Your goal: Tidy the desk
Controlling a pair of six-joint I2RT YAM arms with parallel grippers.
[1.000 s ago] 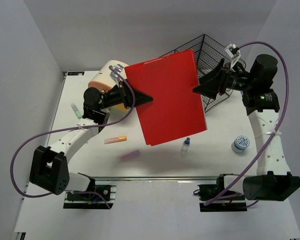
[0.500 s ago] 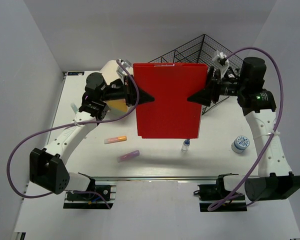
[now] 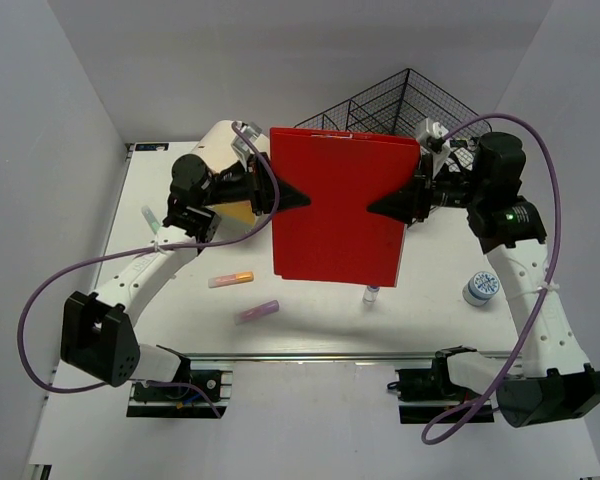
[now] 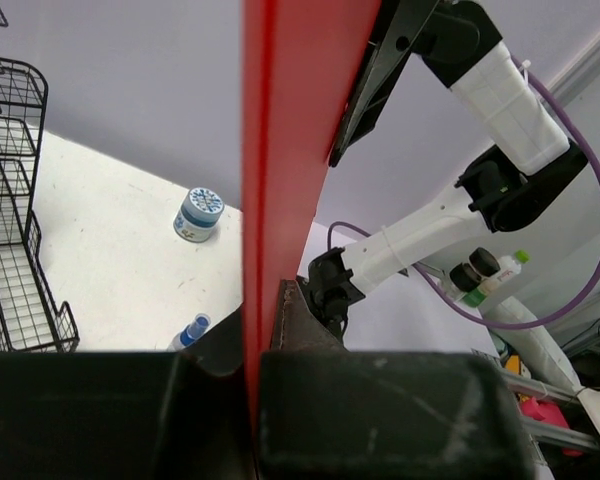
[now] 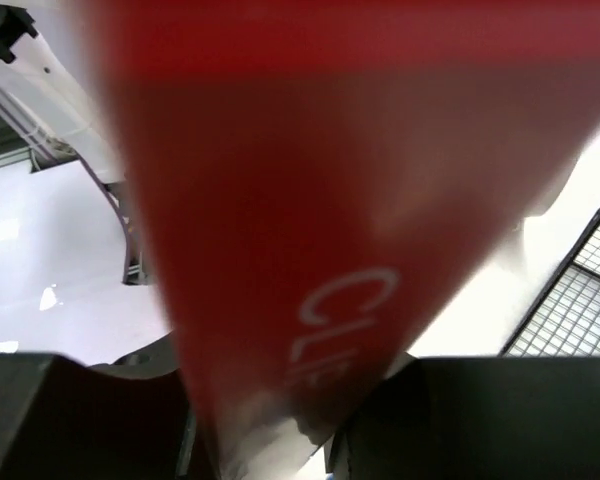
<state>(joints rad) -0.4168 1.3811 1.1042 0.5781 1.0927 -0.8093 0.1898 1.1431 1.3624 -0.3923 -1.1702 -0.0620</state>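
Note:
A red folder (image 3: 335, 205) hangs upright in the air over the white desk (image 3: 320, 325). My left gripper (image 3: 305, 197) is shut on its left edge; the left wrist view shows the folder (image 4: 280, 150) edge-on, pinched between the left gripper's (image 4: 252, 370) jaws. My right gripper (image 3: 372, 207) reaches over the folder's right edge. In the right wrist view the folder (image 5: 310, 200) fills the gap of the right gripper (image 5: 270, 420), whose jaws still stand apart around it.
A black wire rack (image 3: 400, 105) stands at the back right. A blue-lidded jar (image 3: 481, 288) and a small blue-capped bottle (image 3: 370, 294) sit front right. An orange tube (image 3: 230, 280), a purple tube (image 3: 257, 312) and a green marker (image 3: 152, 222) lie left. A metal rail (image 3: 310, 355) runs along the front.
The folder has swung from tilted to upright and square. The right arm has come in from the rack, and its jaws have narrowed around the folder's right edge.

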